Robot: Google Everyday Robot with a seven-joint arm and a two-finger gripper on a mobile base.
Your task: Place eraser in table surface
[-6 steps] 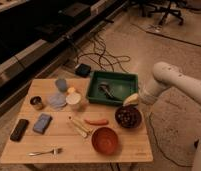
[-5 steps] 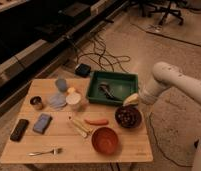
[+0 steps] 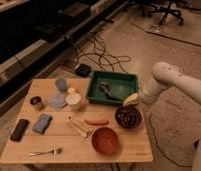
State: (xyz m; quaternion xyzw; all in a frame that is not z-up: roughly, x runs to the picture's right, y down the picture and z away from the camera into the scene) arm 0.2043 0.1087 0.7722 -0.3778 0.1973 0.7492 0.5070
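Speckled floor surrounds the worktop (image 3: 69, 145), with black cables trailing from a dark shelf unit behind it. Compared with the earlier frames, nothing on the worktop has shifted and my arm holds the same pose. My claw (image 3: 110, 91) hangs above the dark bowl, just outside the near-right corner of the green tray (image 3: 125, 80); its fingers stand apart and I see nothing held between them. The eraser (image 3: 19, 129) lies flat near the left edge of the worktop, just beside the blue-grey pad (image 3: 42, 123) and well apart from my claw. A metal cup (image 3: 36, 102) stands beyond them. A fork (image 3: 45, 151) lies along the near edge. The red bowl (image 3: 105, 139) sits near the near-right corner, the dark bowl (image 3: 128, 116) just beyond it close to the right edge. An orange carrot (image 3: 96, 121) and pale sticks (image 3: 78, 126) occupy the middle. Open wood shows between the fork and the pad, and along the near-left corner. My arm (image 3: 166, 80) enters from the right, staying to the right of the tray's right rim.
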